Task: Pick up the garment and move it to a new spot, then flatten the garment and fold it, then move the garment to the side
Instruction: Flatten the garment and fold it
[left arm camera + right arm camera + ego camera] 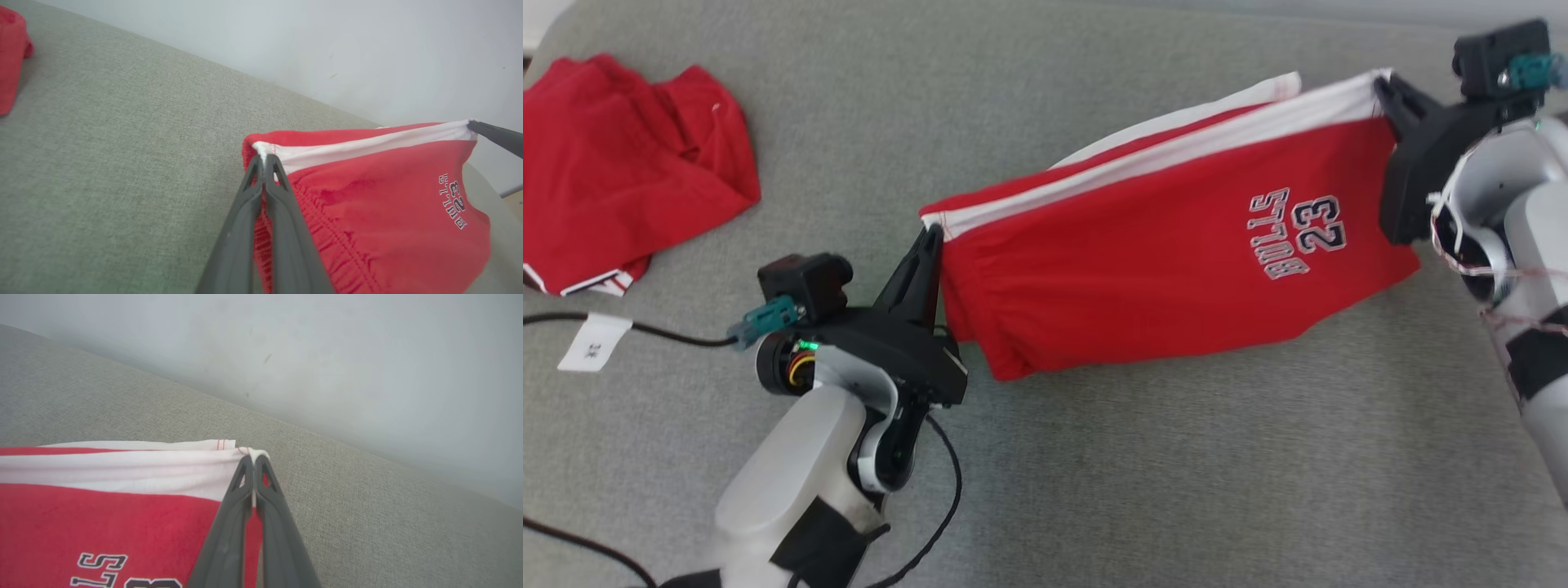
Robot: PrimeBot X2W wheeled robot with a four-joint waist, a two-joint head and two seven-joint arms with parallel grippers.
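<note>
Left gripper (931, 237) sits closest to us in the head view, fingers shut on one corner of the red shorts (1160, 269), at the white side stripe (1160, 159). Right gripper (1382, 88) pinches the far corner of the same stripe. Shorts hang stretched between the two over the grey cushion (1094, 490); we can't tell if the lower edge touches it. Second red garment (621, 163) lies crumpled at upper left, well apart.

Left wrist view: our fingers (239, 228) are closed tight on the stripe end, next to the elastic waistband (327, 228). The right gripper's fingertip holds the other end.

Right wrist view: jaws closed on the white hem corner, printed side towards us, cushion behind.

Our read: pick-up done, and we're in the fold, about to let go. Left to do: finish the fold, move aside. The fold looks well begun.
</note>
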